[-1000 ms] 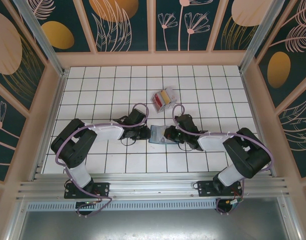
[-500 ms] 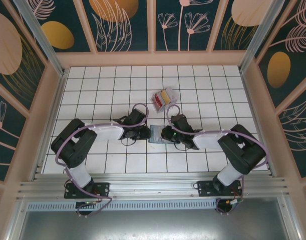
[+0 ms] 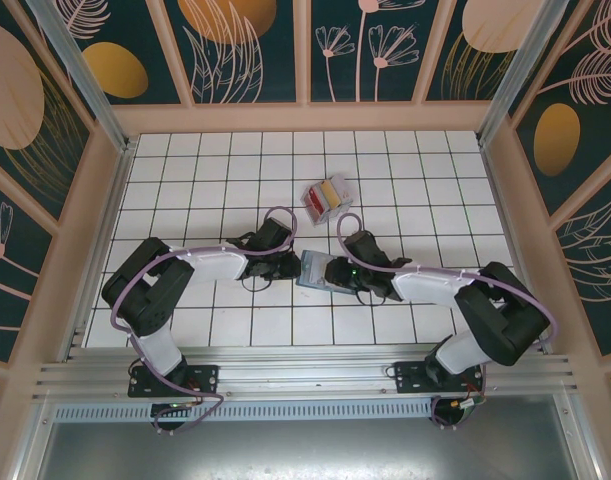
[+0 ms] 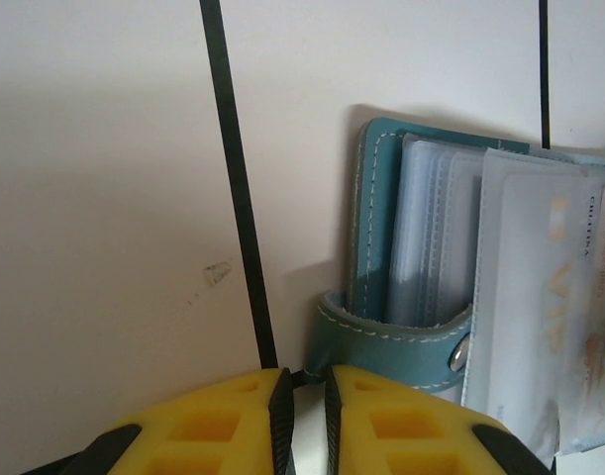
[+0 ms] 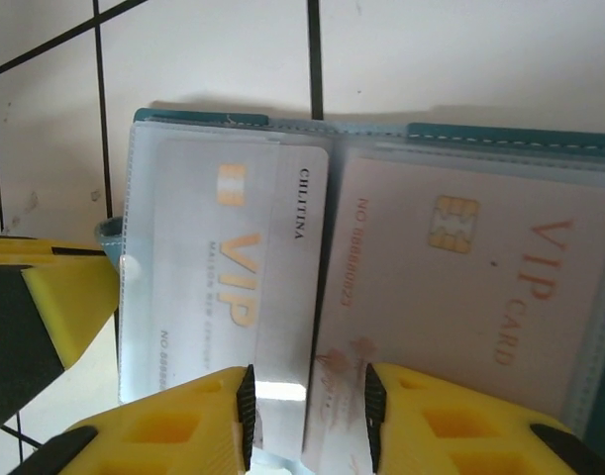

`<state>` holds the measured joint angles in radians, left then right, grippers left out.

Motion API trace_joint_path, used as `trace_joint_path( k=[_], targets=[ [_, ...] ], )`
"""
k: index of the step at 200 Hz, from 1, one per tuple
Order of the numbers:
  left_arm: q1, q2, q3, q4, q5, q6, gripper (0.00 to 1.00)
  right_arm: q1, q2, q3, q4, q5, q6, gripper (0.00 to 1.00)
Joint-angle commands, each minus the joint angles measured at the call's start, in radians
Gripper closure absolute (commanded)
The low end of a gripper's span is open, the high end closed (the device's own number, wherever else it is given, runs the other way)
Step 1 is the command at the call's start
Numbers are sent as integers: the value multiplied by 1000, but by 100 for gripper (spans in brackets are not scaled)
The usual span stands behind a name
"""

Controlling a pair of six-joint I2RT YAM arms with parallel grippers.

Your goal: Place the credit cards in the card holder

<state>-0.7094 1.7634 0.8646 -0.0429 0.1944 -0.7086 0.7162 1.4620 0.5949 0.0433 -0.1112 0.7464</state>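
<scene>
Working at the middle of the tiled bench (image 3: 185, 180), with the card holder (image 3: 313, 270) spread open and flat so its clear pockets face up. Leaving the other credit cards (image 3: 325, 197) stacked farther back, apart from both arms. Bracing the holder's strap side with the left gripper (image 4: 299, 381), likely against sliding: fingers (image 4: 223, 421) drawn almost together, a thin slit between, nothing seen in it. Straddling the near edge of a pale card (image 5: 233, 287) at a pocket with the right gripper (image 5: 307, 391): fingers (image 5: 163, 440) partly apart, seemingly pushing rather than pinching.
</scene>
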Motion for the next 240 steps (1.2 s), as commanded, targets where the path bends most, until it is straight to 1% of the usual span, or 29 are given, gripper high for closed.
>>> trace_joint_path(
  k=[1,21,40,110,182,207,240],
  targets=[
    [-46,85,-50,10,34,-15,79,-17,-29,31,-73,17,-45,67],
    [-46,82,-50,12,33,-15,79,-21,-21,47,-82,15,-61,85],
    [-46,82,-49,12,34,-15,79,-22,12,68,-94,10,-78,90],
    [-45,88,-44,17,43,-15,79,-20,112,105,-92,-31,-93,92],
    [-46,92,-27,18,50,-15,80,-7,150,135,-45,-84,-90,92],
    [-45,78,-30,21,39,-21,85,-9,152,133,-57,-75,-96,92],
    [-46,52,-26,-7,-14,-14,99,-22,133,110,-65,-62,-99,92]
  ],
)
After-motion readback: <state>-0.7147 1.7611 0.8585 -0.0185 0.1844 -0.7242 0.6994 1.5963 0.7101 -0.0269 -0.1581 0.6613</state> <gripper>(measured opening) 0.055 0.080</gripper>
